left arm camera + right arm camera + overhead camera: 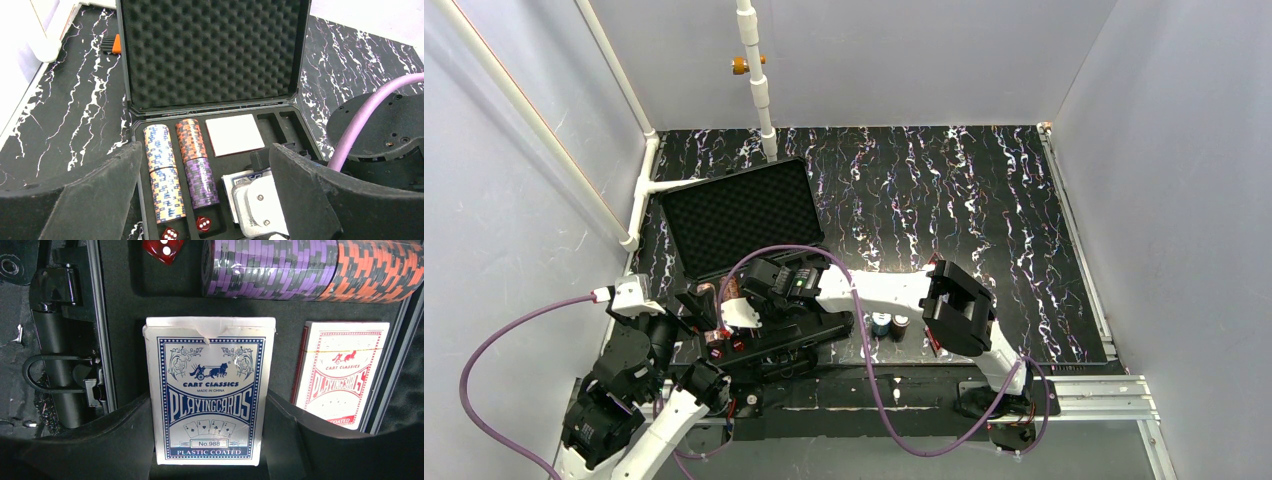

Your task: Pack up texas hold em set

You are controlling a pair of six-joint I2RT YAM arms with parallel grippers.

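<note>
The black case lies open with its foam lid raised. Its tray holds two rows of chip stacks, a purple stack, a red card deck and two red dice. My right gripper is shut on the blue card deck, low over the tray slot beside the red deck. My left gripper is open and empty at the tray's left end. In the top view the right gripper reaches left over the case.
Two small chip stacks stand on the table right of the case. An orange and black item lies left of the lid. The case's latch and handle are left of the blue deck. White pipes rise at the back.
</note>
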